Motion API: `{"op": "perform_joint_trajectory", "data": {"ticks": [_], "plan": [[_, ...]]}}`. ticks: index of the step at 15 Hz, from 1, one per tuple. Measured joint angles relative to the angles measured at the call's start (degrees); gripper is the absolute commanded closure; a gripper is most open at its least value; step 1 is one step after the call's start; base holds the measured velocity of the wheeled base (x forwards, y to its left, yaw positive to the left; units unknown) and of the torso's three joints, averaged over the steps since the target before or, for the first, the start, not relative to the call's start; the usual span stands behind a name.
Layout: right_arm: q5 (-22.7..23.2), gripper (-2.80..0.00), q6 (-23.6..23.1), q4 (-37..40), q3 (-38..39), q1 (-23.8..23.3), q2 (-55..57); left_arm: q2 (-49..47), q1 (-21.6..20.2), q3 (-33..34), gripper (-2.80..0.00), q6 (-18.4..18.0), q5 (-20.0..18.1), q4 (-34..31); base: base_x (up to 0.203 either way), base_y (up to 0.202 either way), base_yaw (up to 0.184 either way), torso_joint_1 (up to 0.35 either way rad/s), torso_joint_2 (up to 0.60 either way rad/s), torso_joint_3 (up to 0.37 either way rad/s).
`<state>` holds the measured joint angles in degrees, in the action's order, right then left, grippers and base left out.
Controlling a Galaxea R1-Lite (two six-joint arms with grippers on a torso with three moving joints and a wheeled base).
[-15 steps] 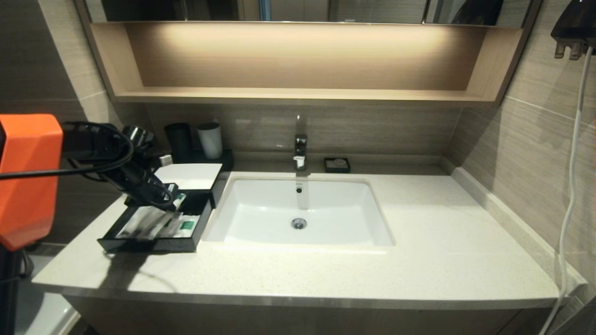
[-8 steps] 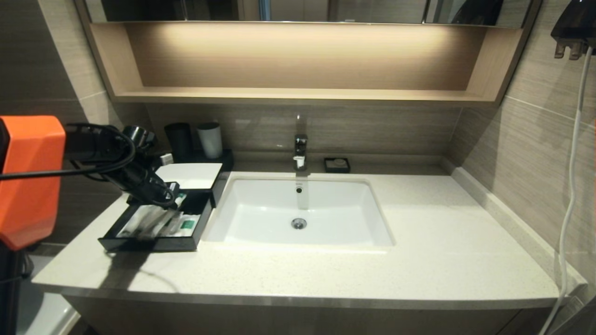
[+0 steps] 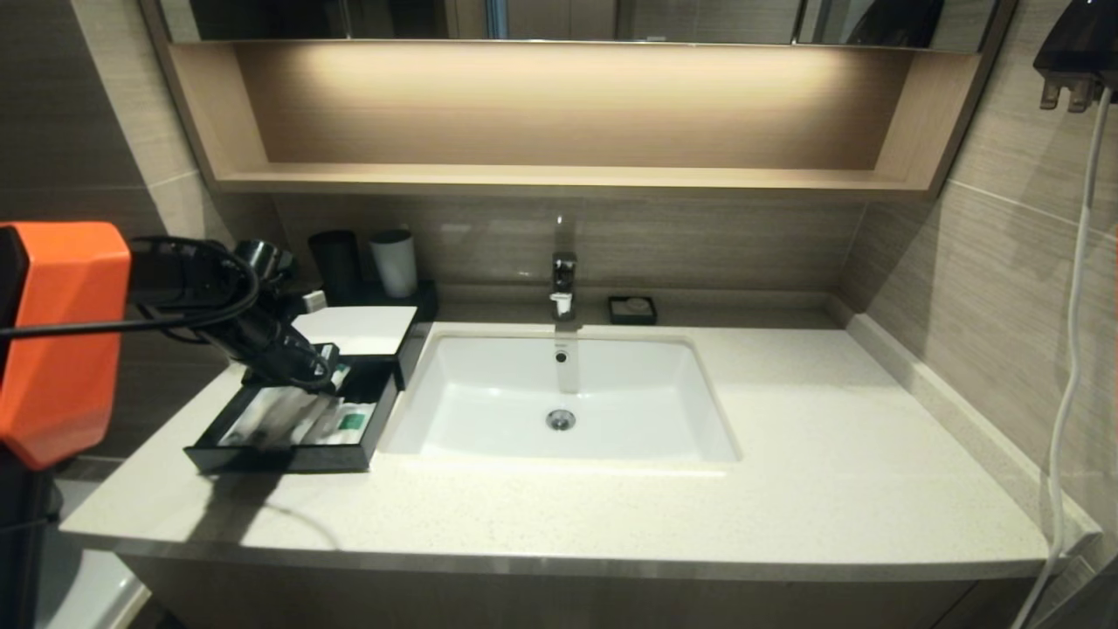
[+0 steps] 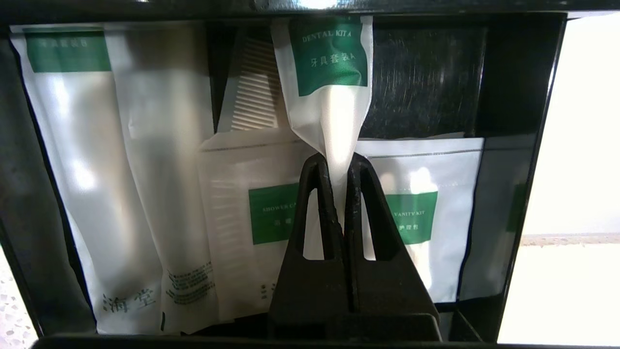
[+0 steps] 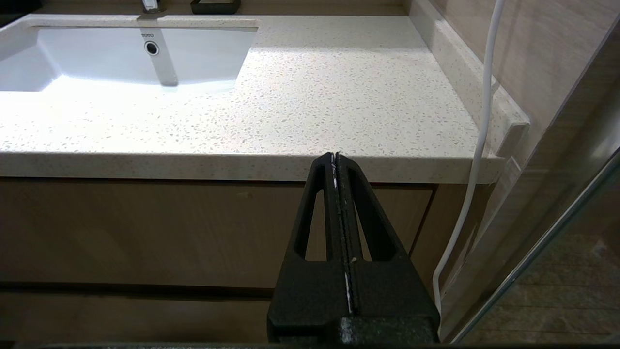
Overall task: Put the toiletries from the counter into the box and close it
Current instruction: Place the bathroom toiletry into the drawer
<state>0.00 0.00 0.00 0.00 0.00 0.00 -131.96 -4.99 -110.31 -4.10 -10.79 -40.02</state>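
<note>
The box (image 3: 354,330) stands on the counter (image 3: 786,472) left of the basin, with its black drawer (image 3: 279,456) pulled out. My left gripper (image 3: 316,381) hangs over the open drawer, shut on the toiletries packet. In the left wrist view the gripper (image 4: 337,160) pinches the slim white packet with a green "Dental Kit" label (image 4: 329,58), which hangs over the drawer's inside. Several other white packets with green labels (image 4: 252,213) lie in the drawer. My right gripper (image 5: 335,156) is shut and empty, parked in front of the counter's front edge, higher than its top, at the right.
A white basin (image 3: 559,393) with a tap (image 3: 563,284) sits mid-counter. A black cup (image 3: 336,258) and a grey cup (image 3: 395,262) stand behind the box. A small black soap dish (image 3: 632,309) is by the back wall. A white cable (image 3: 1070,349) hangs at the right.
My left arm has shifted slightly to the right and toward the box, still holding the packet over the drawer. The right arm has not moved.
</note>
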Motion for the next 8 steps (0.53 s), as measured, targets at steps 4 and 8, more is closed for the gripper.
{"op": "perform_joint_trajectory", "data": {"ticks": [4, 8], "plan": [[0.00, 0.00, 0.02, 0.00, 0.00, 0.00, 0.00, -0.25, 0.11, 0.00, 0.00, 0.01, -0.07, 0.91, 0.000, 0.000, 0.000, 0.000, 0.00, 0.000], [0.00, 0.00, 0.00, 0.00, 0.00, 0.00, 0.00, -0.69, 0.20, 0.00, 0.00, 0.99, -0.06, 1.59, 0.000, 0.000, 0.000, 0.000, 0.00, 0.000]]}}
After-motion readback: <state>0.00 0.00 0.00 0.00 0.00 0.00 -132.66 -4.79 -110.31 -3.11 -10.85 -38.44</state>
